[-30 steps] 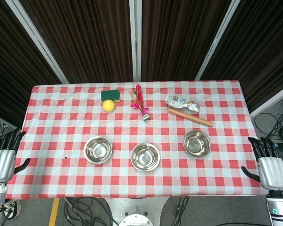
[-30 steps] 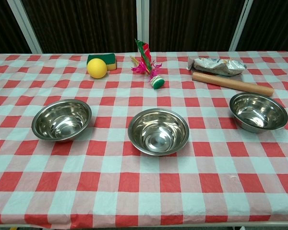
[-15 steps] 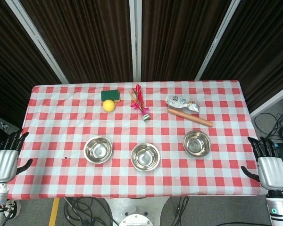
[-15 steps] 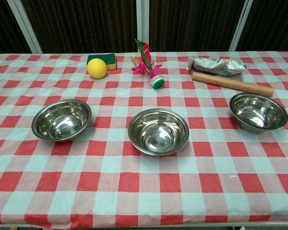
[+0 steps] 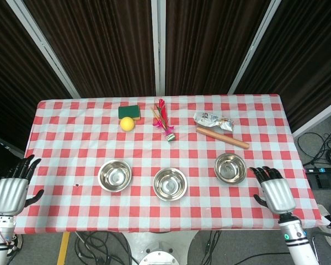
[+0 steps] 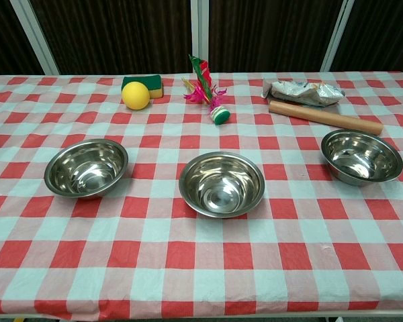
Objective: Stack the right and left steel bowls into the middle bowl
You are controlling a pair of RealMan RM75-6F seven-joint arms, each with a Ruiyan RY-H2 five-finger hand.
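Three steel bowls stand in a row on the red-checked table. The left bowl (image 5: 115,175) (image 6: 86,167), the middle bowl (image 5: 170,183) (image 6: 221,183) and the right bowl (image 5: 230,168) (image 6: 361,155) are all upright, empty and apart from each other. My right hand (image 5: 275,191) hovers over the table's front right part, just right of the right bowl, fingers spread and holding nothing. Off the table's left edge my left hand (image 5: 13,187) is open, well left of the left bowl. The chest view shows neither hand.
At the back of the table lie a green sponge (image 5: 131,111), a yellow ball (image 5: 127,123), a feathered shuttlecock (image 5: 164,121), a crumpled wrapper (image 5: 213,120) and a wooden rolling pin (image 5: 222,137). Dark curtains hang behind.
My right hand has moved left from beyond the table's right edge to just beside the right bowl. My left hand has shifted slightly right. The bowls have not moved.
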